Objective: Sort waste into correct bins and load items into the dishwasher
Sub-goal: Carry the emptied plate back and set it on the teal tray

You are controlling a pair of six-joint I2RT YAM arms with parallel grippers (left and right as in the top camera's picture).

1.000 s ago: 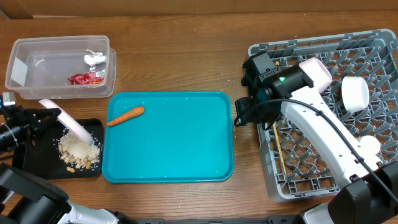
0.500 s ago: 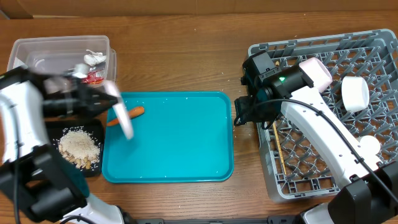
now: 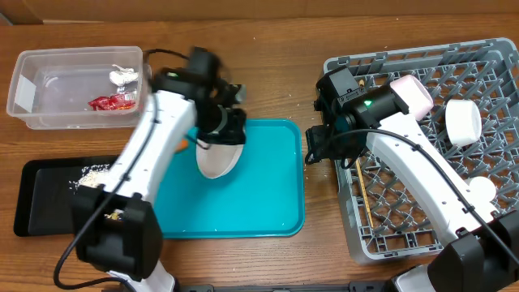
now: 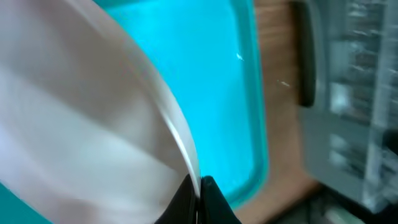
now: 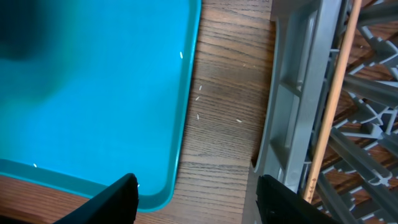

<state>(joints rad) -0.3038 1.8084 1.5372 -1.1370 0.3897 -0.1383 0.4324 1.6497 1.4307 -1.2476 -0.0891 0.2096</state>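
White plate (image 3: 217, 161), overhead: hangs over teal tray (image 3: 268, 199), pinched by left gripper (image 3: 217, 139); dish rack (image 3: 381, 58) at 3 o'clock; lower plate onto teal tray.
Left wrist: fingers (image 4: 217, 205) nip rim at 6 o'clock; hold firm.
Right wrist: right gripper (image 5: 200, 196) spread, empty.

This looks like a robotics lab bench set up as a kitchen clean-up station. Two robot arms (image 3: 413, 170) work at a wooden desk (image 3: 243, 73) that carries a grey dish rack (image 3: 349, 65) at the right, a teal tray (image 3: 268, 186) in the middle, and a clear tub (image 3: 77, 53) and black tray (image 3: 40, 203) at the left.
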